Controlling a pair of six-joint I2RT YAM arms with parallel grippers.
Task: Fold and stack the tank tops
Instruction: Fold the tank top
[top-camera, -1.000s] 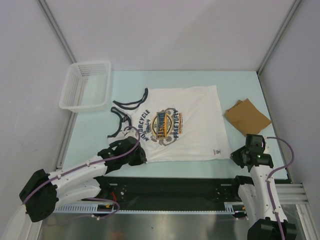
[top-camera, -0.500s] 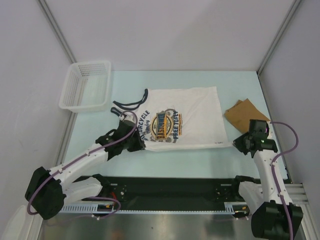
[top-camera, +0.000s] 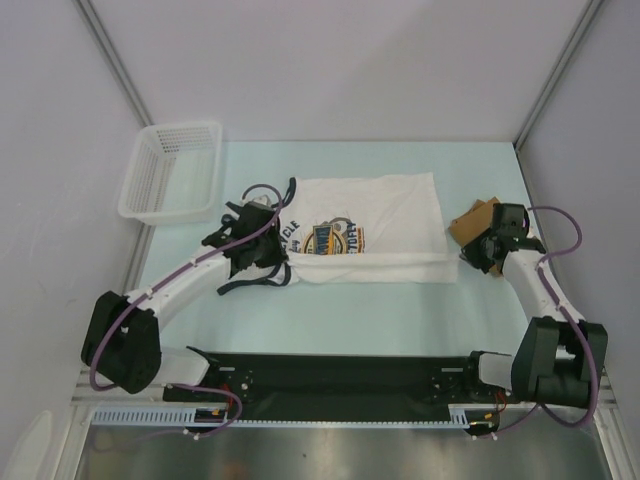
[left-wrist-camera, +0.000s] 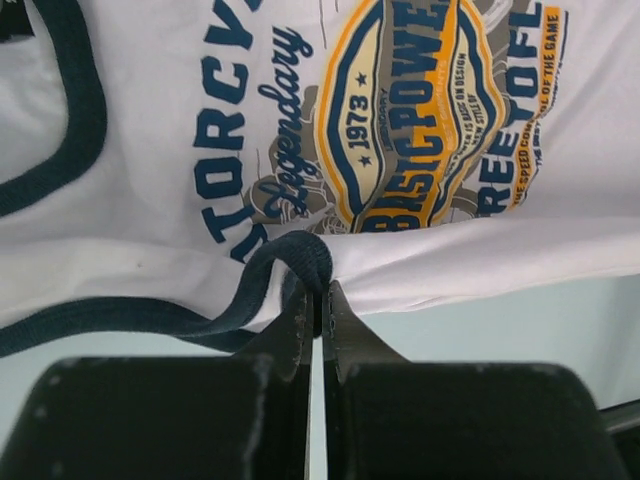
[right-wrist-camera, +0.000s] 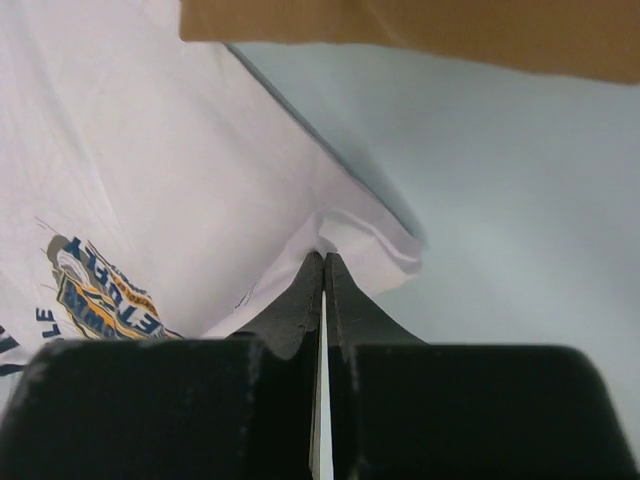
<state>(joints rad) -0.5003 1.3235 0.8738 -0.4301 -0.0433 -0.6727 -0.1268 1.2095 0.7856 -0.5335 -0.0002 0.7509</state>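
- The white tank top (top-camera: 370, 215) lies mid-table with its near half lifted and carried toward the far edge. The fold could end up skewed if one arm gets ahead of the other.
- The left gripper (left-wrist-camera: 315, 300) is clenched on the navy-trimmed strap edge and holds only a thin loop of binding. A tug could pull the loop free, so that side would flop back.
- The loose straps by that gripper are bunched, and I judge they may get trapped crooked under the folded layer.
- The right gripper (right-wrist-camera: 323, 268) is pinched tight on the hem corner, again with little cloth between the jaws.
- The brown tank top (top-camera: 470, 222) sits at the table's right edge, just beside the right gripper and partly hidden by it. A drift to the right could nudge or drag it.
- The left arm stretches long and diagonally from its base to the shirt's strap end.
- The right arm runs up the right side, with its wrist turned inward toward the shirt.
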